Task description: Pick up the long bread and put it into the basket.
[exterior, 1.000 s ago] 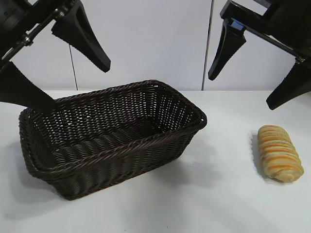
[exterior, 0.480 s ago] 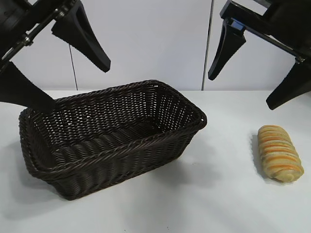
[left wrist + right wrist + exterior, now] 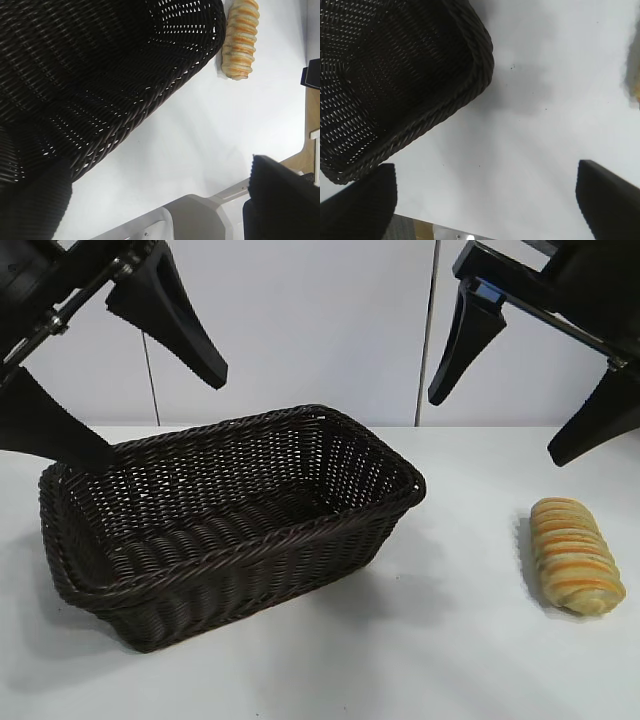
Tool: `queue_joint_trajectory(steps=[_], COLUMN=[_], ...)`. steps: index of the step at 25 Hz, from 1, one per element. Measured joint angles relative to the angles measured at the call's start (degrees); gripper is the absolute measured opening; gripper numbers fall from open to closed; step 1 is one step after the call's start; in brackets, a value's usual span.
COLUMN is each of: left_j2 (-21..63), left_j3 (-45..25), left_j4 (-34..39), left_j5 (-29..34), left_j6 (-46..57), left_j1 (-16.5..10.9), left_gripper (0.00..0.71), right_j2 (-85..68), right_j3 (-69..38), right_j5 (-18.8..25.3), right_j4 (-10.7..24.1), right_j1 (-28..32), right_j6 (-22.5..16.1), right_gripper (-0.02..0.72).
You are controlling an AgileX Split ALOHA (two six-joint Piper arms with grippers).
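Observation:
The basket (image 3: 330,523), dark brown wicker with nothing in it, stands at the table's left and middle. The long bread (image 3: 575,555), a striped golden loaf, lies on the table to its right, apart from it. My left gripper (image 3: 164,422) hangs open above the basket's left end, holding nothing. My right gripper (image 3: 496,430) hangs open high between basket and bread, also holding nothing. The left wrist view shows the basket (image 3: 100,75), the bread (image 3: 241,40) beyond it, and my open gripper (image 3: 157,165). In the right wrist view my open gripper (image 3: 485,167) is over bare table beside the basket (image 3: 480,65).
A white table (image 3: 450,640) carries both things, with bare surface between them and in front. Behind is a pale wall with vertical seams. A grey arm mount (image 3: 200,220) and the table's wooden edge (image 3: 312,120) show in the left wrist view.

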State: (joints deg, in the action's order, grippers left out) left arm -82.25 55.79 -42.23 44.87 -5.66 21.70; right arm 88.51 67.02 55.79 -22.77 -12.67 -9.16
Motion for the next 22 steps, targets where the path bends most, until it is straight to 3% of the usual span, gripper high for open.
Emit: queue_joint_trajectory(steps=[10, 13, 22], left_j2=[0.0, 0.0, 0.0], left_j3=[0.0, 0.4, 4.9], left_j4=[0.0, 2.8, 27.4], left_j5=[-0.6, 0.8, 6.5], left_j6=[-0.2, 0.2, 21.1], left_j1=[0.0, -0.1, -0.1], left_gripper=[0.694, 0.694, 0.694], right_j2=[0.0, 0.0, 0.0], right_j3=[0.0, 0.0, 0.0], right_j5=[0.0, 0.0, 0.0], right_j4=[0.0, 0.0, 0.0], right_j1=[0.0, 0.0, 0.0], right_j6=[0.0, 0.0, 0.0], right_gripper=[0.695, 0.695, 0.695])
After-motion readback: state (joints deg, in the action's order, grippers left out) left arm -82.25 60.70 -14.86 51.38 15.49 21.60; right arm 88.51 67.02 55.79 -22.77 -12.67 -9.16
